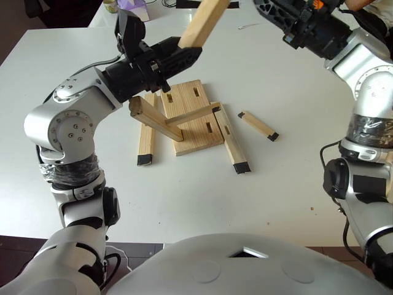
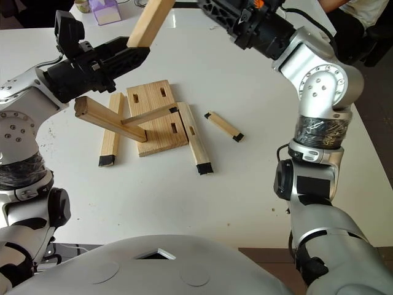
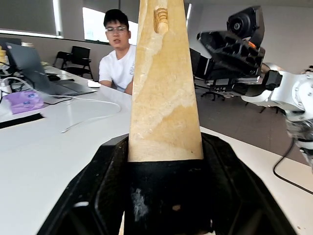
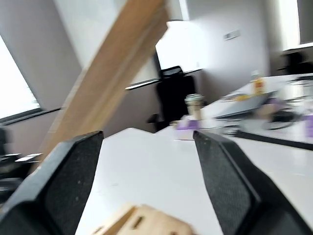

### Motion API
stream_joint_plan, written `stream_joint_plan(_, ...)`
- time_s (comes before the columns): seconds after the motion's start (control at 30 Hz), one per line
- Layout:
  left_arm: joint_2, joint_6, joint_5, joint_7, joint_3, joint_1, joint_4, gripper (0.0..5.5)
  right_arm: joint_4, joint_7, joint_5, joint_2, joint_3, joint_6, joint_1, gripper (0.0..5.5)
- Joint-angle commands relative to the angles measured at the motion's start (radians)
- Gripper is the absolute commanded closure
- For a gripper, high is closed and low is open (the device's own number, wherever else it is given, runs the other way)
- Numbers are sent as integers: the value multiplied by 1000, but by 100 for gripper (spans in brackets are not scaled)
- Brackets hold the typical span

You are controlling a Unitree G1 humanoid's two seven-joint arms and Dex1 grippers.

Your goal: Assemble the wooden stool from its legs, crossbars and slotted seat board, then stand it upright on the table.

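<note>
My left gripper [image 1: 183, 53] is shut on the lower end of a wooden leg [image 1: 206, 21], held high over the table and slanting up and away; in the left wrist view the leg [image 3: 164, 93] rises between the black fingers [image 3: 102, 196]. My right gripper [image 2: 207, 6] hovers open to the right of the leg, and its wide-apart fingers [image 4: 63, 181] have nothing between them. The slotted seat board [image 1: 195, 126] lies flat on the table. Another leg [image 1: 153, 118] with a crossbar [image 1: 195, 114] joined to it leans tilted over the board.
Two more legs with black end caps lie flat, one left of the board [image 1: 146, 140] and one right of it [image 1: 231, 140]. A short crossbar [image 1: 258, 125] lies further right. A purple box [image 1: 134, 7] stands at the white table's [image 1: 245, 184] far edge.
</note>
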Motion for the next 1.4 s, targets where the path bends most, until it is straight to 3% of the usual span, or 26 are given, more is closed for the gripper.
stream_joint_plan(0.03, 41, -37, -78, -110, -5, 18, -45, 348, 84, 134, 94, -73, -10, 126, -107, 211)
stream_joint_plan(0.23, 74, -62, -151, -193, -4, 38, -62, 348, 155, 259, 167, -128, -31, 225, -178, 211)
stream_joint_plan(0.6, 106, -26, -325, -212, 23, 58, -34, 348, 141, 216, 238, -134, -122, 231, -193, 211)
stream_joint_plan(0.93, 131, -16, -364, -203, 11, 52, -14, 348, 91, 230, 273, -150, -136, 223, -130, 347)
stream_joint_plan(1.4, 139, -49, -310, -158, 5, 42, 33, 348, -1, 148, 188, -145, -119, 95, -39, 348)
